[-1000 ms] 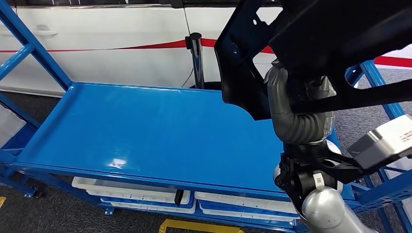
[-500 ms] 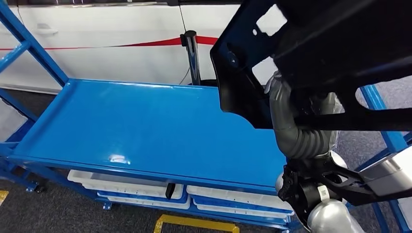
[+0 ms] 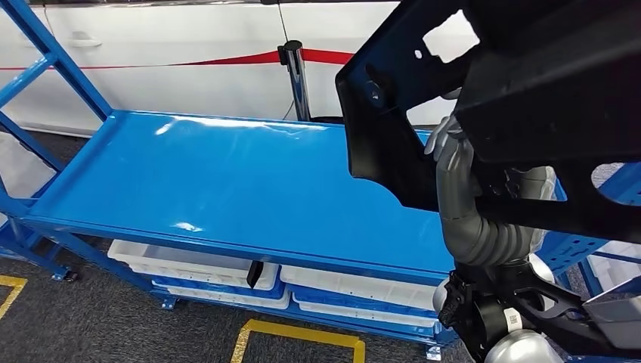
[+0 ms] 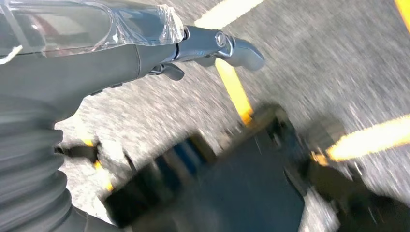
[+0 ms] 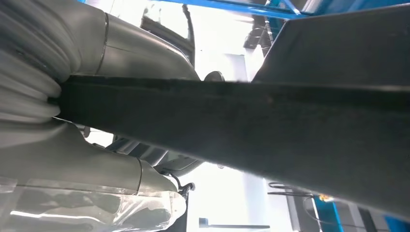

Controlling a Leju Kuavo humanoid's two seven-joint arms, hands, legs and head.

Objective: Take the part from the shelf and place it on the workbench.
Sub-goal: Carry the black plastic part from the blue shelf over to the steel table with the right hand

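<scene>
The blue workbench (image 3: 227, 189) spreads from nine o'clock to the centre of the head view, its top bare and glossy. At two o'clock the black part (image 3: 529, 98) hangs above the bench's right end, held up on the raised right arm. The right hand (image 3: 446, 140) shows just at the part's lower edge; in the right wrist view the hand (image 5: 121, 111) grasps the part (image 5: 270, 130), which runs across between thumb and fingers. White bins (image 3: 196, 265) sit under the bench at six o'clock. A white car stands behind a red barrier belt. The left hand (image 4: 145, 53) hangs over grey floor (image 4: 338, 63) with yellow lines, fingers extended, holding nothing.
</scene>
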